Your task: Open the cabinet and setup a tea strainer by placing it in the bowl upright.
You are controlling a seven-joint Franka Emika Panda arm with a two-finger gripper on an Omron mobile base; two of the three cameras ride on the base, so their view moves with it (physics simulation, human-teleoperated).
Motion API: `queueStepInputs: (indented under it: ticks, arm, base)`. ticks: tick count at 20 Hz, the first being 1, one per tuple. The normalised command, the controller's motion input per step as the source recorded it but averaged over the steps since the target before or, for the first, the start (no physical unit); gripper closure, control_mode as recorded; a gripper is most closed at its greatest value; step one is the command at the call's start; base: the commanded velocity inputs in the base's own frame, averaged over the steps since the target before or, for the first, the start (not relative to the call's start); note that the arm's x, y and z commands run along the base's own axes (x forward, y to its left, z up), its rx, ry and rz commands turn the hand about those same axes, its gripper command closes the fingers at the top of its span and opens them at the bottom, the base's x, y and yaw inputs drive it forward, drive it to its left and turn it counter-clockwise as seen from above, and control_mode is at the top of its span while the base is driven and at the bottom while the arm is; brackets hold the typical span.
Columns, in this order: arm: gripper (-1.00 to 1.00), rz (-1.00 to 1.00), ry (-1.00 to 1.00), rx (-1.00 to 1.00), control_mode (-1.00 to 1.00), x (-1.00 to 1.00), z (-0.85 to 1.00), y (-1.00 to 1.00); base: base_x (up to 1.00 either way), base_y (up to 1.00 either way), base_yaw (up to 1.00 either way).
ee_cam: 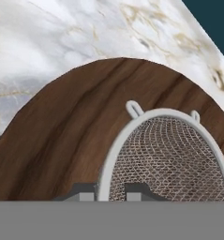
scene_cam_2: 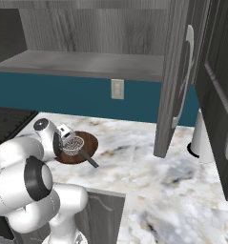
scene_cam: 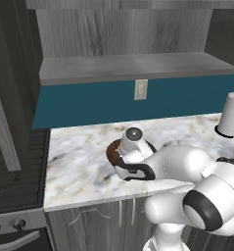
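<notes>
The claw [scene_cam_2: 67,141] grips the silver mesh tea strainer [scene_cam_2: 73,144] over the round brown wooden bowl [scene_cam_2: 87,141]; released tilted, it may tip.

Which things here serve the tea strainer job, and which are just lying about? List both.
Job:
cabinet, doors open
bowl
tea strainer, over the bowl, rim between the tool's tips

Lying about:
white paper towel roll
wall outlet
stove

Marble counter [scene_cam_2: 149,176]: brown wooden bowl [scene_cam_2: 87,141] at left, white paper-towel holder [scene_cam_2: 201,140] near backsplash, right.
</notes>
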Motion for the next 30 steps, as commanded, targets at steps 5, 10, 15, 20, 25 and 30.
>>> queueStepInputs:
  ticks: [5,10,15,20,25,30]
  arm:
    - [-1.0,0.0,0.0,0.0,-1.0,0.0,-0.01,0.0]
    - [-1.0,0.0,0.0,0.0,-1.0,0.0,0.0,0.0]
    - [-1.0,0.0,0.0,0.0,-1.0,0.0,0.0,0.0]
    - [-1.0,-0.01,0.01,-0.08,-1.0,-0.01,0.15,0.0]
    - [-1.0,-0.02,0.0,-0.09,-1.0,-0.3,0.48,0.02]
    - [-1.0,-0.06,0.03,-0.03,-1.0,-0.37,0.44,0.07]
  base:
    - [0.0,0.0,0.0]
    - [0.0,0.0,0.0]
    - [0.0,0.0,0.0]
    - [0.0,0.0,0.0]
    - [0.0,0.0,0.0]
    - [0.0,0.0,0.0]
